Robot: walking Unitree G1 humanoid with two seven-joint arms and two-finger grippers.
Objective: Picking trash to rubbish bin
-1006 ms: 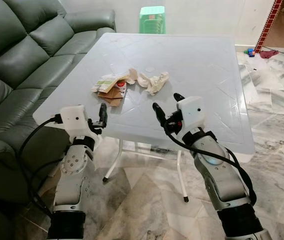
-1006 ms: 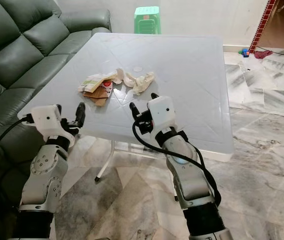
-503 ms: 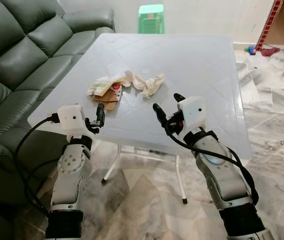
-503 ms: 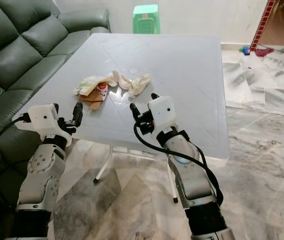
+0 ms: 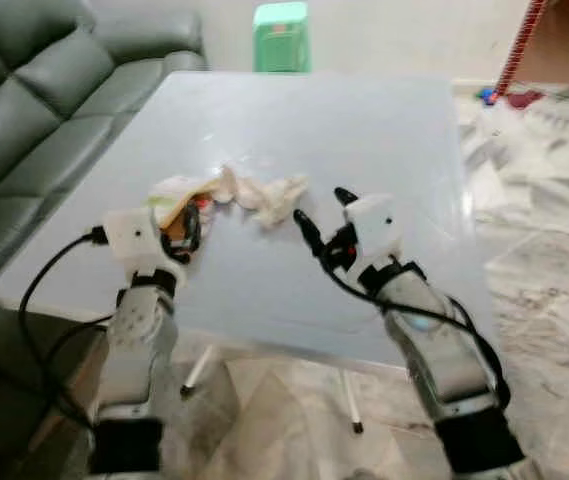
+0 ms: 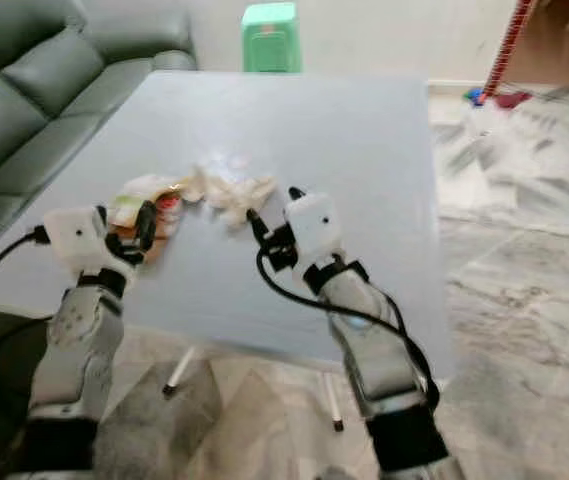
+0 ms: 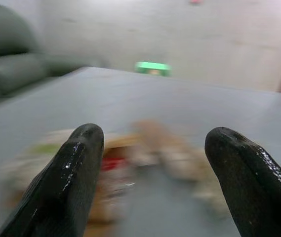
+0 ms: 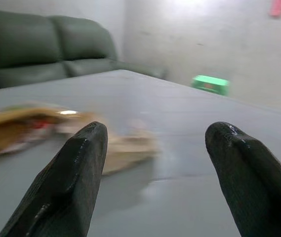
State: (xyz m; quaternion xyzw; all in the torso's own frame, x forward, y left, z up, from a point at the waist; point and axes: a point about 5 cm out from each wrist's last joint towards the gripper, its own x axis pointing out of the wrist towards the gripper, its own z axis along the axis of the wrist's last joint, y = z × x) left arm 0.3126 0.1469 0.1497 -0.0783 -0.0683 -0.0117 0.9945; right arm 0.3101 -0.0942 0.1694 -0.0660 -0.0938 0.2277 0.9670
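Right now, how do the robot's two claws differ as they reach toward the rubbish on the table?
The left gripper sits right at the flat wrappers, its black fingers overlapping them in the head views; the right gripper is beside the crumpled tissue, a little short of it. Both arms come in over the table's near edge. Both have jaws open and hold nothing.

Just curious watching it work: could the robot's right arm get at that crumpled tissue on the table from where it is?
Probably yes. The right gripper hovers open beside the crumpled tissue, and nothing stands between them on the table.
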